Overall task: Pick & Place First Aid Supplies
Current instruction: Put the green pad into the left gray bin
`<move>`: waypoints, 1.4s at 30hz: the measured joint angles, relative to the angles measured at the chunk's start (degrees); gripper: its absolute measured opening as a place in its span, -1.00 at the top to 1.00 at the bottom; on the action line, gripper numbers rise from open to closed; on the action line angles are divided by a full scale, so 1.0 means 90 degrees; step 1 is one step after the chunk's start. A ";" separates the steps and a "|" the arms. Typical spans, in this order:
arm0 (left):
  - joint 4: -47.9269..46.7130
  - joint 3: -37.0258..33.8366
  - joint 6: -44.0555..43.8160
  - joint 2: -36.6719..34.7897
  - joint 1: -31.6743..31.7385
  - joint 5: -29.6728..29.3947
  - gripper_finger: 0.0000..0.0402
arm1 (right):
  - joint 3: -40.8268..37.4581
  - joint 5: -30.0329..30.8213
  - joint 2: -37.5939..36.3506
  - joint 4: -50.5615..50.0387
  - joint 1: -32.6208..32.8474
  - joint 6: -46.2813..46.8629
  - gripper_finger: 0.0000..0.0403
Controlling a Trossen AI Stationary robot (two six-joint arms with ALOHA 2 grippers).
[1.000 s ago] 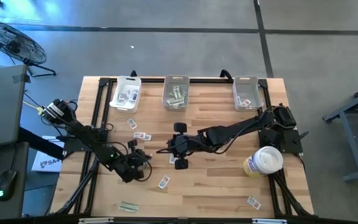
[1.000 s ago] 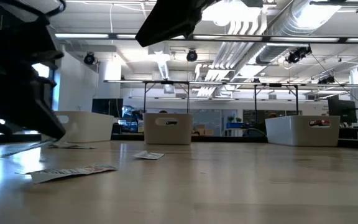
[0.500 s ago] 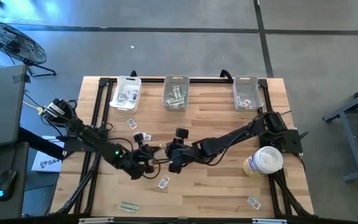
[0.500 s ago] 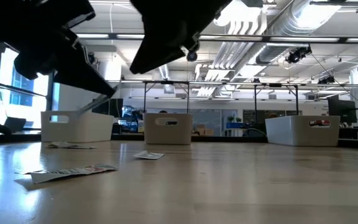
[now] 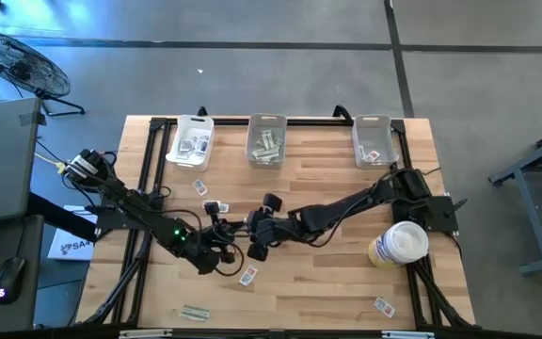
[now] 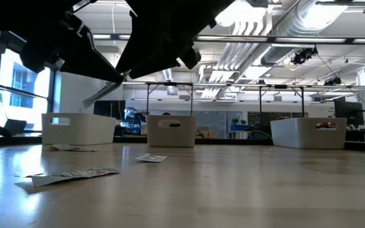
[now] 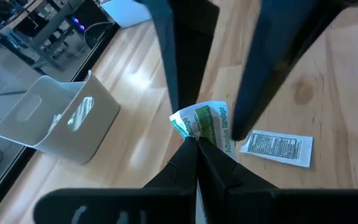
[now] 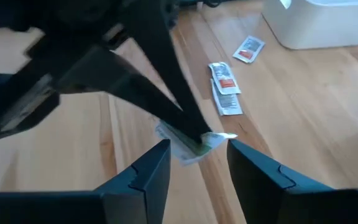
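Observation:
My left gripper (image 5: pixel 231 248) is near the table's middle, shut on a pale green and white bandage packet (image 7: pixel 205 123), which is lifted off the wood. My right gripper (image 5: pixel 251 239) reaches in from the right. It is open, with one finger on each side of that packet (image 8: pixel 191 144); I cannot tell whether it touches it. Other packets lie flat on the table: one white packet (image 5: pixel 247 276) just near of the grippers, three (image 5: pixel 216 205) to the far left, and a green strip (image 5: pixel 195 312) at the near edge. My left gripper pinches one end of the green packet (image 7: pixel 197 135) between its two fingertips (image 8: pixel 194 132). The packet sticks out past the fingertips, bent and curled, clear of the table.
Three clear bins stand along the far edge, at the left (image 5: pixel 192 141), middle (image 5: pixel 266 139) and right (image 5: pixel 374 141), each holding packets. A white-and-yellow tub (image 5: pixel 398 245) stands at the right. One more packet (image 5: pixel 384 305) lies at the near right.
My left gripper has risen from the table and gone toward the right with the green packet. My right gripper has gone toward the table's left and a little nearer, until its open fingers stand on either side of the packet.

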 joint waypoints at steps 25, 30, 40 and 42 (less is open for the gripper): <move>-0.0704 0.0500 -0.0076 -0.0002 0.0007 0.0040 0.84 | -0.0002 -0.0268 0.0000 -0.0204 -0.0035 -0.1134 0.98; -0.1917 0.0982 -0.0681 -0.0002 0.0012 -0.0172 0.52 | -0.0002 -0.0278 0.0000 -0.0215 0.0151 -0.1715 0.96; -0.3768 0.1216 -0.2268 -0.0002 0.0010 0.0265 0.04 | 0.0002 0.1249 -0.0401 -0.0779 -0.0044 -0.1486 0.99; -0.3976 0.1117 -0.2699 -0.0002 0.0010 0.0482 0.03 | 0.0002 0.1783 -0.0466 -0.1057 -0.0186 -0.1406 0.98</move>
